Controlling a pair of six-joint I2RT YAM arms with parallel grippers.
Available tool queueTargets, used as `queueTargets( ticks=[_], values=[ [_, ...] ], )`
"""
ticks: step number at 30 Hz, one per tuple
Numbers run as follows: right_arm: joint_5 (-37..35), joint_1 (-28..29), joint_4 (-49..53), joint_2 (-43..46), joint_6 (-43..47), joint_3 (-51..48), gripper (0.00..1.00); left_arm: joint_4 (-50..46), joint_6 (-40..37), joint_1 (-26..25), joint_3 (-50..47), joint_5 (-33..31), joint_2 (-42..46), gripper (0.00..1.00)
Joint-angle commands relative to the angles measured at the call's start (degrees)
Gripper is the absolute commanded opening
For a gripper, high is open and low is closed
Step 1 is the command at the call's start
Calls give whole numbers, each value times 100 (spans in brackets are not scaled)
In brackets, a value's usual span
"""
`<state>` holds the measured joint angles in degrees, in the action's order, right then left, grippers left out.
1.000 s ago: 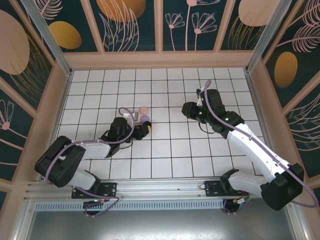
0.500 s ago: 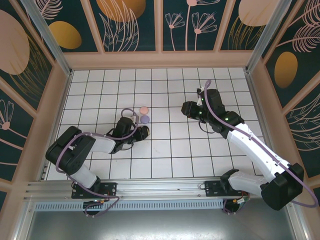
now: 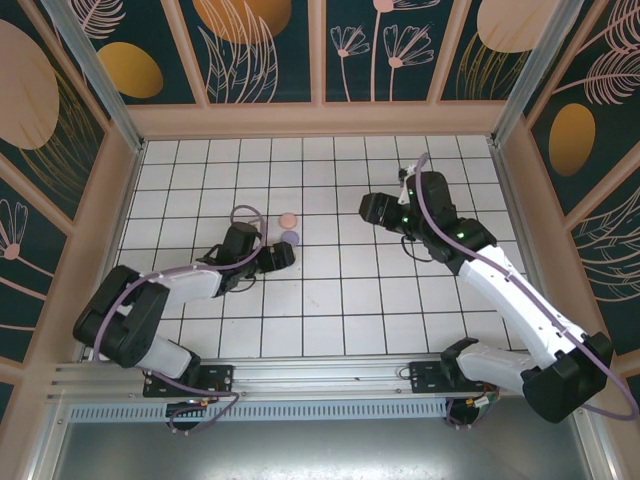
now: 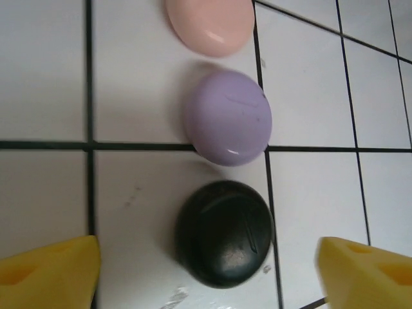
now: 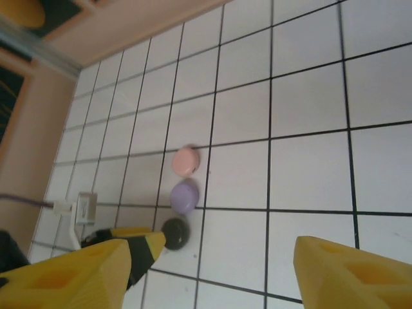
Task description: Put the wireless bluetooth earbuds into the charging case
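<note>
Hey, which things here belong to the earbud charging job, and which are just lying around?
For the job: pink case, lilac case, black case, all closed, in a row.
Just there: tiled table, patterned wall panels.

1. A white tiled tabletop [image 3: 330, 300] with black grid lines sits inside walls [image 3: 265, 45] painted dark teal with pale flowers and orange discs.
2. A round pink case [image 3: 288, 220] lies left of the tabletop's middle. A round lilac case [image 3: 291, 238] lies just beside it, toward the near edge.
3. The left arm [image 3: 185, 285] reaches in from the near left corner, with the left gripper [image 3: 283, 257] just nearward of the lilac case.
4. The right arm [image 3: 500, 285] reaches from the near right corner. The right gripper [image 3: 367, 209] points left, apart from both cases.
</note>
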<state>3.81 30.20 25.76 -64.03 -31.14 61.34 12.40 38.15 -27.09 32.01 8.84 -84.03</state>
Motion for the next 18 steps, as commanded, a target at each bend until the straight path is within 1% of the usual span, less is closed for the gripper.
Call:
queueTargets(
  ticks=[1,2,3,4,5,7,9,12,14,16,18],
  values=[
    [-302,-239,274,254,231,305,87,-1012,-391,213,319,-415,628,99],
    [-335,-329,283,289,295,321,91,-1188,-478,267,409,-547,805,99],
    [-368,-420,289,321,355,333,97,-1309,-558,304,485,-674,988,99],
    [-410,-519,296,333,409,365,99,-1442,-662,334,597,-826,1158,99],
    [-442,-602,281,338,503,379,99,-1581,-758,366,717,-1018,1305,99],
    [-923,-686,189,356,697,355,99,-1736,-1004,380,919,-1500,1566,99],
    [-1419,-809,12,342,943,262,99,-1601,-1318,380,975,-2054,1851,99],
    [-2045,-1150,-533,334,1267,-143,99,-862,-1938,380,677,-2917,2412,99],
    [-2307,-1428,-1076,348,1502,-565,99,25,-2509,381,203,-3424,2867,99],
    [-2535,-1679,-1739,367,1635,-1087,99,943,-3081,389,-303,-3780,3233,99],
    [-2575,-1898,-2480,347,1768,-1603,99,1684,-3543,427,-707,-3961,3427,99]
  ],
)
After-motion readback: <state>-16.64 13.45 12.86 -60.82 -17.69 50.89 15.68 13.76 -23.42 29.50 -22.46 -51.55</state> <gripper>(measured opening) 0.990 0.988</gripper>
